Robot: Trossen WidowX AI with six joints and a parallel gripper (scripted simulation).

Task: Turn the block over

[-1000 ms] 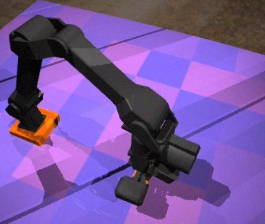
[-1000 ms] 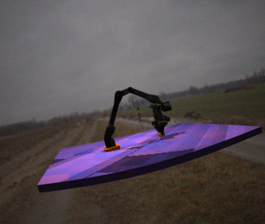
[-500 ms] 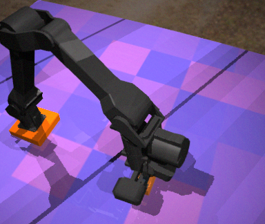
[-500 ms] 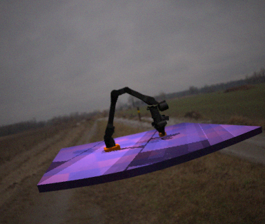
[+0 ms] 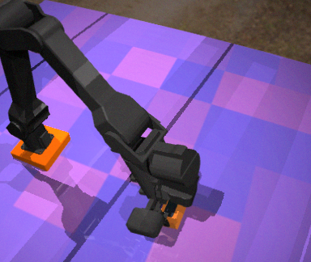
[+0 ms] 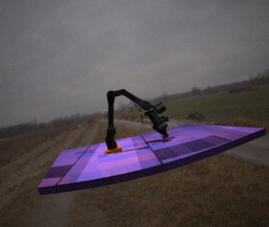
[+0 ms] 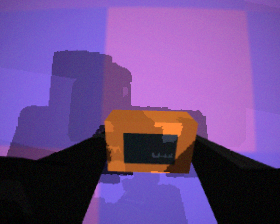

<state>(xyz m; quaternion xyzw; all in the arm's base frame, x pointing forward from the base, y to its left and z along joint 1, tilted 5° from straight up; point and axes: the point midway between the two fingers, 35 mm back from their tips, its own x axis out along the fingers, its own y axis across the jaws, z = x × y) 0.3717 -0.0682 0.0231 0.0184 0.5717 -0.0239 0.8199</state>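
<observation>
Wrist view: orange block (image 7: 151,146) sits centre-low in the frame, clamped between the two dark fingers that enter from the lower left and lower right corners; the gripper (image 7: 150,165) is closed on it, one finger against each side wall. The dark rectangular marking is on the face turned toward the wrist camera, i.e. toward the hand, not toward the table (image 7: 181,60). Top view: block shows only as an orange sliver at lower centre, under the gripper (image 5: 168,213), far from the arm's orange base plate (image 5: 43,151) at the left edge. Cannot tell whether the block touches the surface. Judgement: the marked face points back along the gripper's approach axis, so the flip calls for rotating the block about the finger-to-finger line, roughly half a turn, before setting down.
</observation>
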